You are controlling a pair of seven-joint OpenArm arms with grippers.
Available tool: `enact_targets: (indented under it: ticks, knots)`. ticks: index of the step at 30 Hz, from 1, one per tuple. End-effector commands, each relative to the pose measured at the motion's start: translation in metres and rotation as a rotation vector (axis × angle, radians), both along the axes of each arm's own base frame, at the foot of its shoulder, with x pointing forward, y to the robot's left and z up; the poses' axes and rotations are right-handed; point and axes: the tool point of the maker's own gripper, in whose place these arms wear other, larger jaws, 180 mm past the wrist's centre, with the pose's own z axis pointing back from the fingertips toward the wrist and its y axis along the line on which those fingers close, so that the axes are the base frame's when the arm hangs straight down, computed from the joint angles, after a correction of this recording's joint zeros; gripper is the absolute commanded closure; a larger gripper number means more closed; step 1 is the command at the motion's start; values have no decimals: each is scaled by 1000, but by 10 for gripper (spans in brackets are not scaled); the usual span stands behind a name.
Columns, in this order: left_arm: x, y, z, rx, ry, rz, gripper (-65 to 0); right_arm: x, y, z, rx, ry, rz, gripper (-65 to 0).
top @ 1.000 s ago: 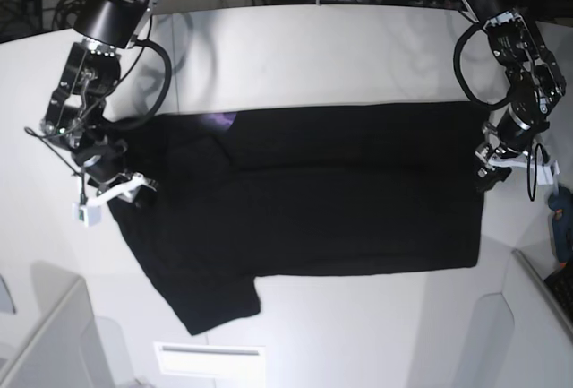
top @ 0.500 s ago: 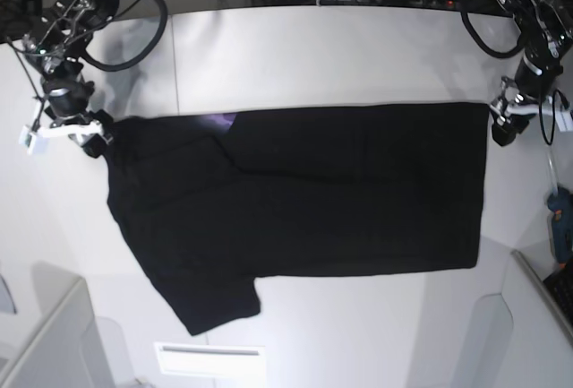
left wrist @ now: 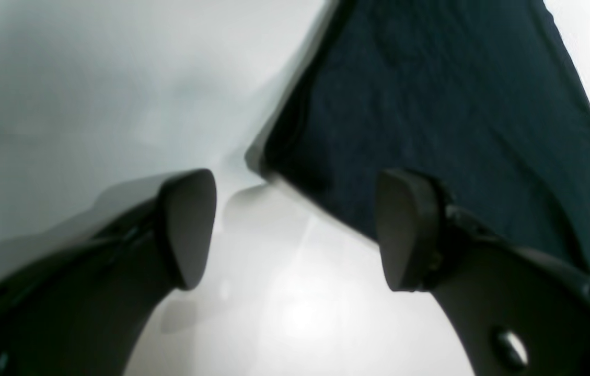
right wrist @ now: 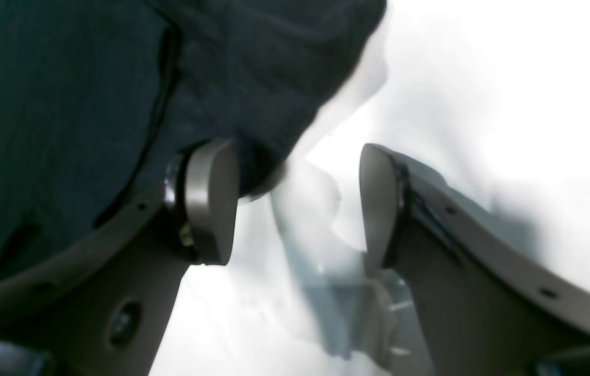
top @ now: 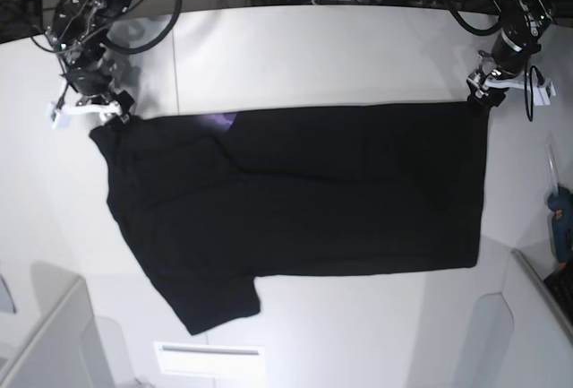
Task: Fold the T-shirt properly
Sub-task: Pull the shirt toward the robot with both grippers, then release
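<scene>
T-shirt (top: 304, 200): 1 black garment, lying flat on the white table (top: 295, 47), plain side up, folded lengthwise into a broad band, with a sliver of purple print (top: 219, 120) showing at the upper fold and 1 sleeve (top: 215, 303) jutting toward the near edge. Left gripper (left wrist: 295, 230): poised above the shirt's far corner on the base view's right, jaws spread wide, nothing between them; the corner beneath. Right gripper (right wrist: 297, 203): at the opposite corner, jaws likewise parted and empty, 1 finger (right wrist: 211, 201) just beside the cloth edge. Blue tool (top: 561, 227): at the table's right margin.
</scene>
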Motion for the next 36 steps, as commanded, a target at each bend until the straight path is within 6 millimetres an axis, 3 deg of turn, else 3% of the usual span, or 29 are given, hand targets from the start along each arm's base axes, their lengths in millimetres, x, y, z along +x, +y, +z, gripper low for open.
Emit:
enact_targets:
  ticks: [1,12,28,31,36]
  knots:
    - [2,2,3,9,-6,-6,-457,13,-10,10,-23,-42,-3,-347]
    - [27,2,12,-1,-63,-2,-457,29,-8,-8,36,-17,-5,-342]
    - [36,0,-15,-91,-33,41,-453,29,-7,-8,38,-16,-3,-333]
    - [40,-12,-25,-117,-8,11,-354,31,-7,-7,40,-23,-8,-245]
    - [45,-20,-31,-118,16,-39,0,35,-10,-3,21,-55,-21,-102]
